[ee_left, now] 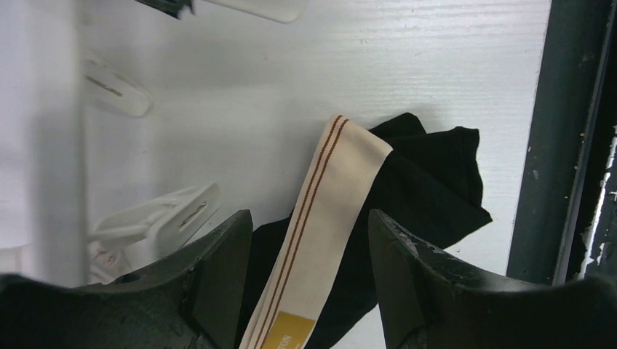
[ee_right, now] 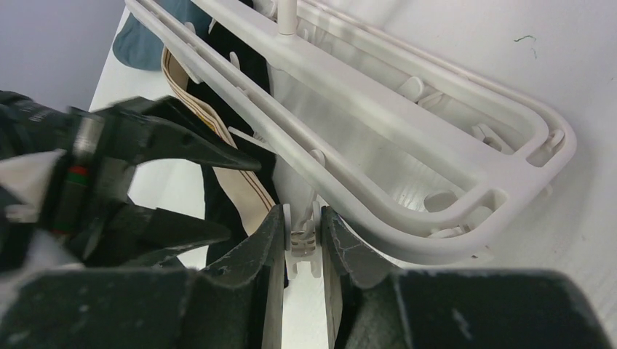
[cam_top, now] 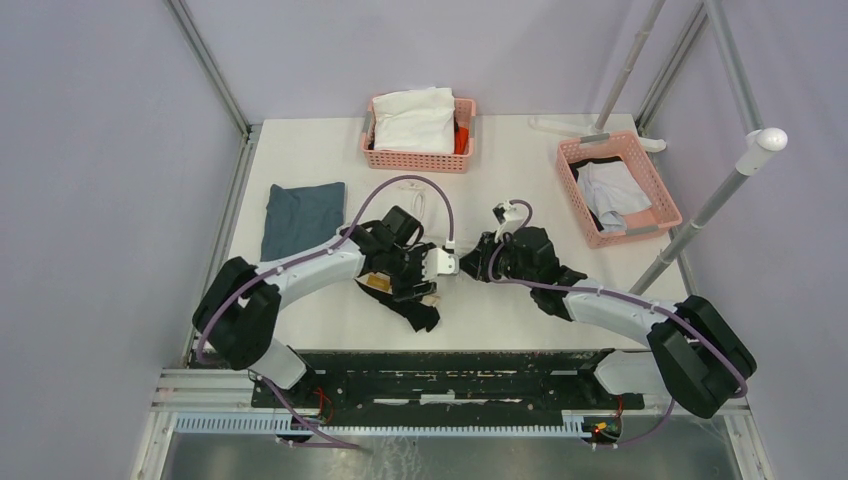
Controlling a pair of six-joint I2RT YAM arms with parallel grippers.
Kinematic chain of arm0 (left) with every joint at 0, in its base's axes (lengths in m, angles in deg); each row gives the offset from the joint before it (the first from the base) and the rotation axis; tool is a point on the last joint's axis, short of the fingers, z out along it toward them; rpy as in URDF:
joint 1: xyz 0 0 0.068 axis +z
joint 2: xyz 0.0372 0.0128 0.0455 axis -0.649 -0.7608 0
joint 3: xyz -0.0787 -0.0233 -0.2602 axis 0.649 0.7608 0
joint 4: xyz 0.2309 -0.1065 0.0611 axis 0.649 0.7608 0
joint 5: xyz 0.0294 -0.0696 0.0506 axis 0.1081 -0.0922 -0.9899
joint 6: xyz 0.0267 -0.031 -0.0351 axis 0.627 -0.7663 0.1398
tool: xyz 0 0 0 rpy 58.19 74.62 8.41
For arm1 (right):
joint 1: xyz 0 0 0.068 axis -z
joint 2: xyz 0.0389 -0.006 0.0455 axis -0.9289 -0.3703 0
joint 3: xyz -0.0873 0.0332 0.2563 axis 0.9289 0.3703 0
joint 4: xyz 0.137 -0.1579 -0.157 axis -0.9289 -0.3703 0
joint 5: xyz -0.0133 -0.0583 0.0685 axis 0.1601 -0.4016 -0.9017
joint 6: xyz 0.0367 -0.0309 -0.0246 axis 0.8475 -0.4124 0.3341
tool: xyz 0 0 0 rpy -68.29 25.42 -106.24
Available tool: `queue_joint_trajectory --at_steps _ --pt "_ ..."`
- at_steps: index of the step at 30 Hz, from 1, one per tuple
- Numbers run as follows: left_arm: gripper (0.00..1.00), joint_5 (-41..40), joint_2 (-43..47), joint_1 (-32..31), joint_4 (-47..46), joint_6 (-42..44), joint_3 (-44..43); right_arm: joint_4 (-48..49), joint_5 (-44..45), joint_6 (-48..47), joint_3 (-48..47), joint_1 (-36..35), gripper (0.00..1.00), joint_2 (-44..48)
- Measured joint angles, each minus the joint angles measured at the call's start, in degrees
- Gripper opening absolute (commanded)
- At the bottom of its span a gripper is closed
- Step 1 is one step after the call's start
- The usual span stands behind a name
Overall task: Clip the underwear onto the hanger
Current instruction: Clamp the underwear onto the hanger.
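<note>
The underwear (ee_left: 429, 182), black with a beige waistband (ee_left: 342, 189), lies crumpled on the white table near its front edge, also seen from above as underwear (cam_top: 417, 308). My left gripper (ee_left: 309, 218) hovers over it, open, with the waistband running between the fingers and a gap on each side. The white hanger (ee_right: 407, 131) stands tilted up on its side between the two arms, and only a small part of the hanger (cam_top: 443, 262) shows from above. My right gripper (ee_right: 302, 211) is shut on one small dangling clip (ee_right: 303, 240) at the hanger's near rail. Two more clips (ee_left: 171, 218) lie left of the left fingers.
A pink basket (cam_top: 375, 150) with a white garment stands at the back centre. Another pink basket (cam_top: 655, 195) is at the right, beside a slanted metal pole (cam_top: 700, 215). A folded blue-grey cloth (cam_top: 302, 217) lies at the left. A dark rail (ee_left: 560, 145) runs along the table's front edge.
</note>
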Motion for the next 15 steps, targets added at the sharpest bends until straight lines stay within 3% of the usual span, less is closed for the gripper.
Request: queue_joint_trajectory --at_steps 8,15 --pt "0.68 -0.24 -6.56 0.15 0.09 1.22 -0.26 -0.04 0.07 -0.24 0.00 -0.02 0.07 0.42" --pt "0.58 -1.42 -9.11 0.24 -0.20 1.97 -0.26 -0.13 0.07 -0.42 0.00 -0.02 0.08 0.63"
